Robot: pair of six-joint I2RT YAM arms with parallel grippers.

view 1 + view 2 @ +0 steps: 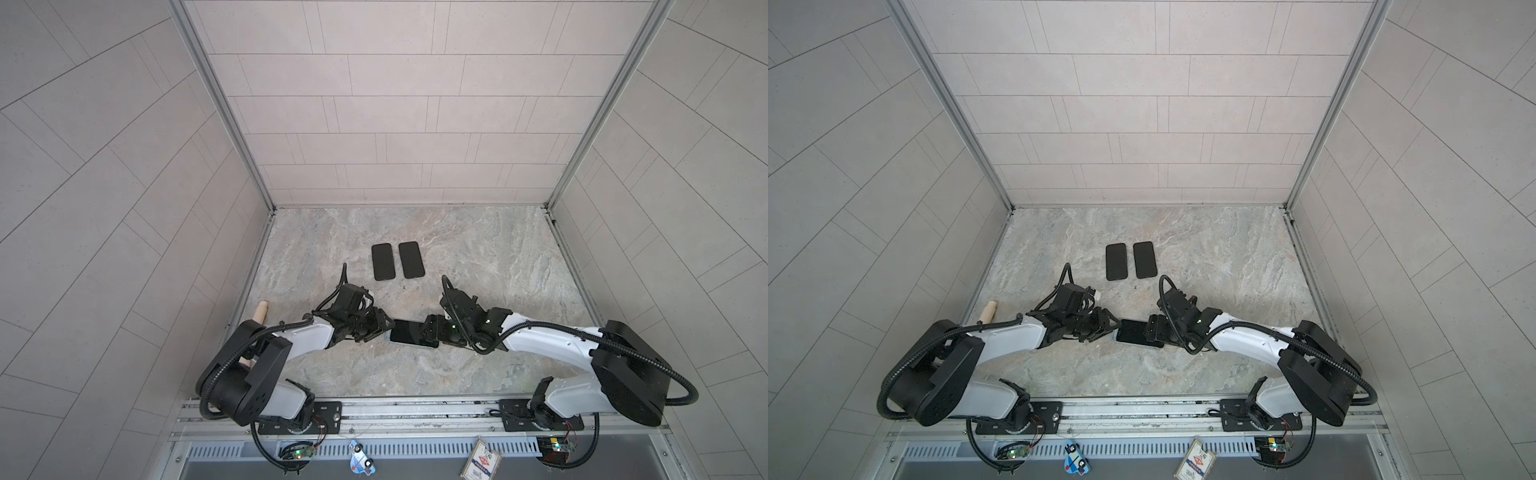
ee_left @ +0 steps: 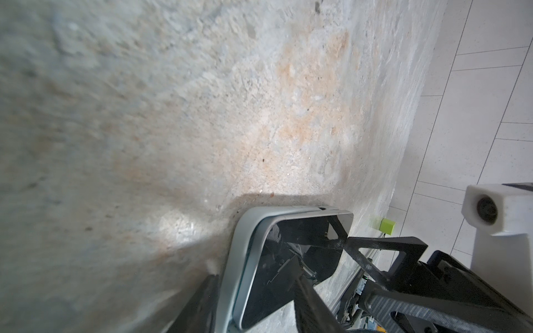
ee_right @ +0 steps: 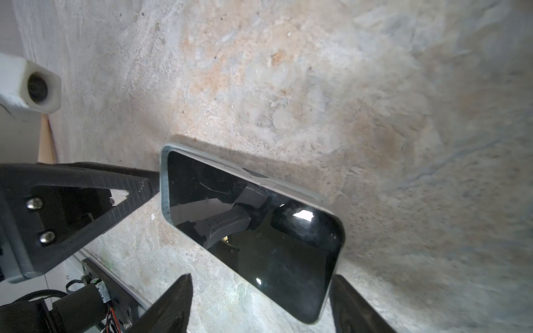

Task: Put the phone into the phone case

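Marble-patterned grey tabletop, both top views: the black glass-fronted slab phone lies flat, screen up, near the front edge. The left gripper is at one short end and the right gripper at the other. Two black flat rectangles lie side by side well behind, untouched

Left wrist view: a pale grey-blue soft plastic case wraps the phone's corner, its wall showing broad beside the glass. One finger sits against the case rim and the other crosses over the screen; whether they clamp cannot be told

Right wrist view: the right gripper's jaws stand wide apart, straddling the phone's near end without pinching it, with table showing in the gap on one side. A left-gripper fingertip touches the far short end

Judgement: insertion appears largely done, the phone sitting inside the case; what seems left is pressing the rim fully home along the edges, then letting go
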